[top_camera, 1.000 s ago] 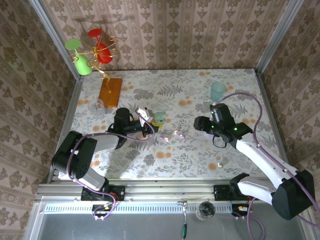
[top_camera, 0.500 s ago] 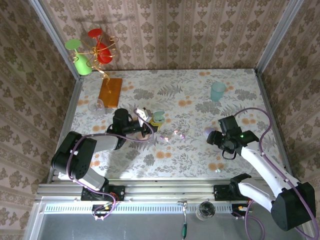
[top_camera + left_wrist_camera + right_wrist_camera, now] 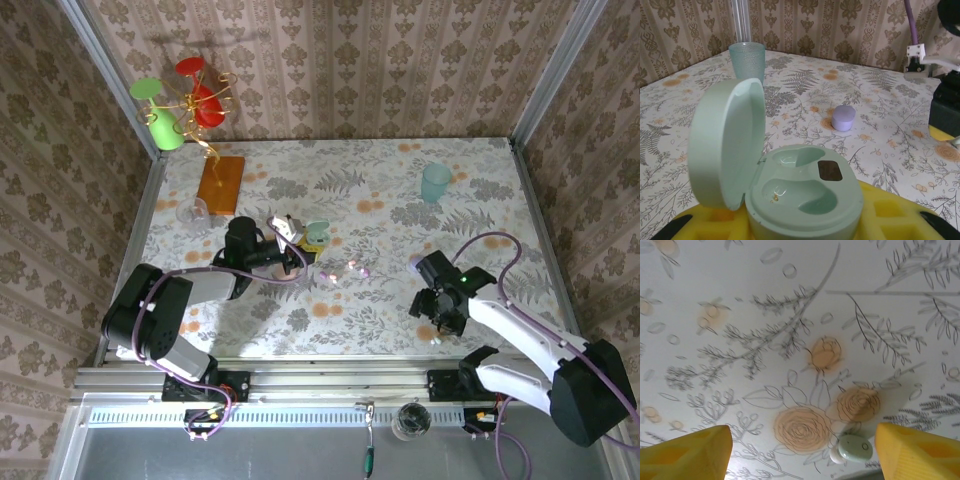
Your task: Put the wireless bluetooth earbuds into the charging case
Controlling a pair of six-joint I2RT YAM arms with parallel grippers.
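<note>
Case [image 3: 805, 200] 1 open, mint earbud [image 3: 855, 448] 1

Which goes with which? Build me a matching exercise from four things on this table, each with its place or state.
1 mint green plastic charging case
2 lilac round plastic puck
3 translucent teal plastic cup
4 mint green glossy earbud

A standing upright
B lid open
C below the open right end effector
D lying flat, alone, on the floral tablecloth

Pairs: 1-B, 2-D, 3-A, 4-C
</note>
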